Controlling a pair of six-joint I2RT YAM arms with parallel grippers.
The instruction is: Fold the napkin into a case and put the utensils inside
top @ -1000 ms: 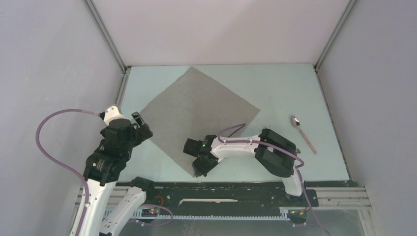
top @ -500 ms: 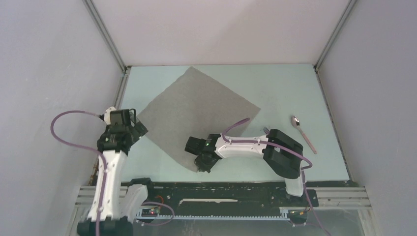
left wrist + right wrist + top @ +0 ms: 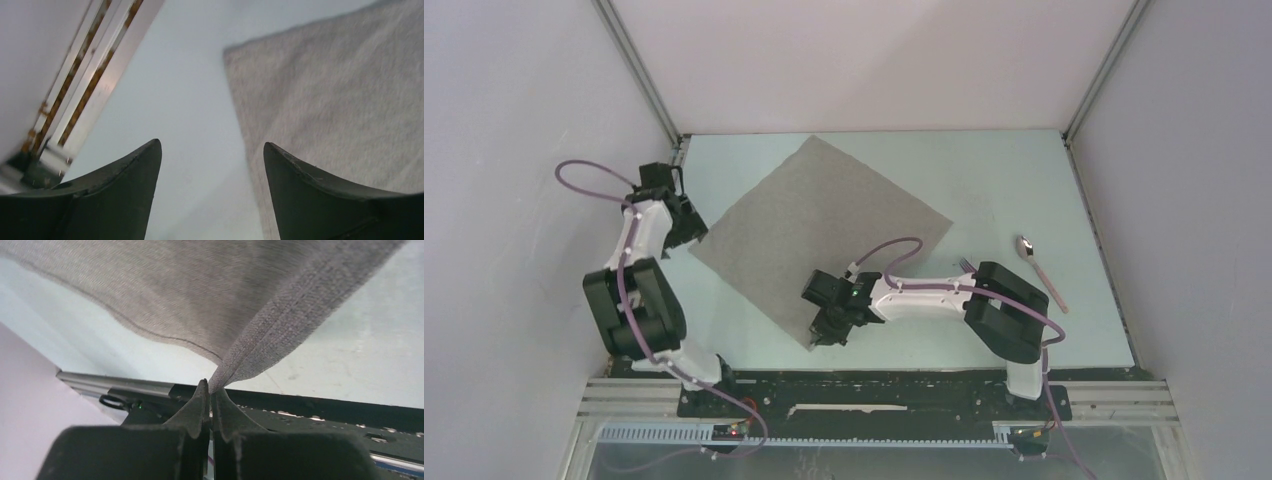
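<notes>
A robotics lab test cell is indicated: a pale table [image 3: 1004, 180] is enclosed by plain grey walls [image 3: 524, 120] and aluminium struts [image 3: 637, 68], with a left arm [image 3: 629, 300] and right arm [image 3: 924, 295] bolted to a black rail [image 3: 874, 385].

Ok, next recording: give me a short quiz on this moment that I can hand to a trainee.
1. True or false: the right hand is shut on a corner of the napkin.
2. The left hand is: A) open, with nothing held; B) shut on cloth; C) out of every view.
3. Fill in: going by the robot's own sides, the spoon lies to the ___ of the napkin.

Key: 1 true; 2 A; 3 right.
</notes>
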